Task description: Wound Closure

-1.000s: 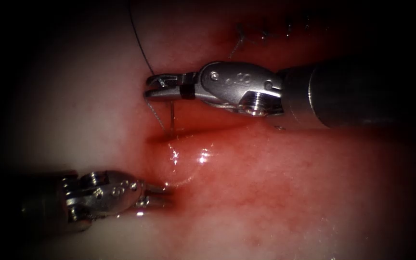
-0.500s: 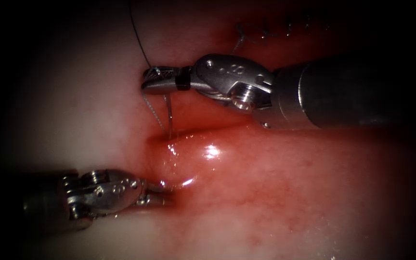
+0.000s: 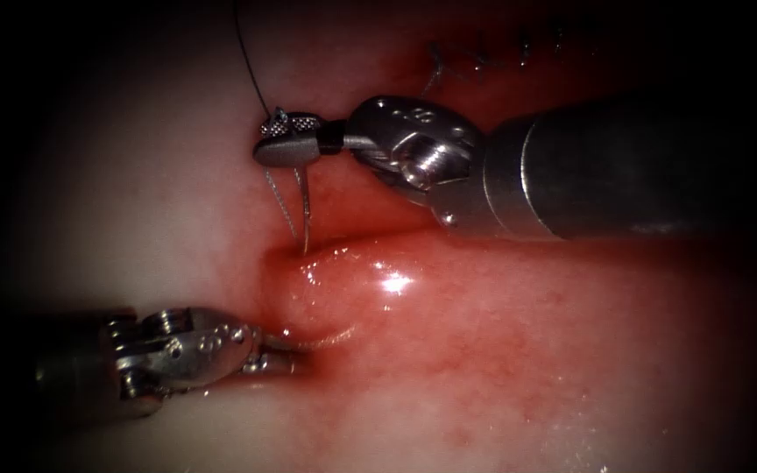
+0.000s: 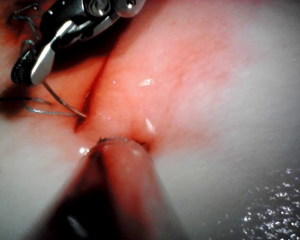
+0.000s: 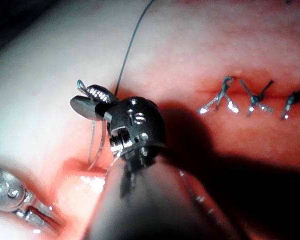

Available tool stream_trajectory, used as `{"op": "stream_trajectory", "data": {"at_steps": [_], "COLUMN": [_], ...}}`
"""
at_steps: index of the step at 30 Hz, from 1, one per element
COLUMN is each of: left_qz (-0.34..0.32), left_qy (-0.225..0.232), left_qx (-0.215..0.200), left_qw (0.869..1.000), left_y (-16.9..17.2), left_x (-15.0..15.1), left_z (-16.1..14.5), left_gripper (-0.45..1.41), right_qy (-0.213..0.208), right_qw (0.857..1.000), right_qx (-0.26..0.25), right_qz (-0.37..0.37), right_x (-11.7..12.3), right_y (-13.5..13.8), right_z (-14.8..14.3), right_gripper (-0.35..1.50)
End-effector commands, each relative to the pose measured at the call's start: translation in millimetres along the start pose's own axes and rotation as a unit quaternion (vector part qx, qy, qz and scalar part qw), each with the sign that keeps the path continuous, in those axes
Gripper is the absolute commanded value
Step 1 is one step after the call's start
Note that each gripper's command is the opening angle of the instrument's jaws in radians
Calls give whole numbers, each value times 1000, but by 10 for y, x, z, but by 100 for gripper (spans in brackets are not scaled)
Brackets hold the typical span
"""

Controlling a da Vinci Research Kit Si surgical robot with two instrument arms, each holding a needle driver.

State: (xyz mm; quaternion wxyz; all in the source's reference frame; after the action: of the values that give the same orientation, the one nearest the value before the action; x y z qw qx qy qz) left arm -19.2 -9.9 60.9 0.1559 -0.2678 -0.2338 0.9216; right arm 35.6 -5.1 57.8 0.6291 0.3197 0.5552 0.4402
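The right arm's silver, ridged-jawed pincer (image 3: 286,140) hangs over the pale, glistening pork-belly tissue (image 3: 501,350) just above the left end of the open cut (image 3: 343,241), its jaws clenched on the thin curved steel needle (image 3: 305,206) near its upper end. The needle runs down from the jaws and its lower tip meets the wet lip of the cut; whether the tip sits in the tissue cannot be told. Beside it a fine dark thread (image 3: 251,66) climbs from the same jaws up and out of view, and a second lighter strand (image 3: 280,203) drops alongside the needle toward the cut.

The left arm's silver pincer (image 3: 286,350) lies low at the left side of the cut, its jaws clenched on a raised, shiny red fold of tissue (image 3: 326,293) that bulges between the two tools. Red fluid (image 3: 413,263) stains the surface around the cut and gleams with highlights.

Further along the closed part of the wound sits a row of knotted stitches with short cut thread ends (image 5: 250,100), grey and stiff, standing on the reddened skin behind the right tool's broad dark shaft (image 3: 624,175), which covers part of the wound line. The left wrist view shows the needle (image 4: 65,102) slanting down into the dark mouth of the cut (image 4: 87,107).
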Motion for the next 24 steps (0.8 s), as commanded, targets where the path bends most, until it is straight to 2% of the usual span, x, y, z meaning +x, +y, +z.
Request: {"op": "stream_trajectory", "data": {"at_steps": [1,11,24], "left_qz": [1,2,4], "left_qy": [0,0,0], "left_qx": [-1,-2,-5], "left_qw": [1000,1000,1000], "left_y": [0,-1,-5], "left_x": [1,0,-6], "left_z": [8,6,0], "left_gripper": [22,22,22], "right_qy": [-5,-44,-68], "right_qw": [1000,996,987], "right_qx": [10,53,85], "right_qz": [13,64,115], "right_x": [-8,-29,-47], "right_y": [1,-7,-29], "right_z": [11,16,19], "right_gripper": [-35,-35,-35]}}
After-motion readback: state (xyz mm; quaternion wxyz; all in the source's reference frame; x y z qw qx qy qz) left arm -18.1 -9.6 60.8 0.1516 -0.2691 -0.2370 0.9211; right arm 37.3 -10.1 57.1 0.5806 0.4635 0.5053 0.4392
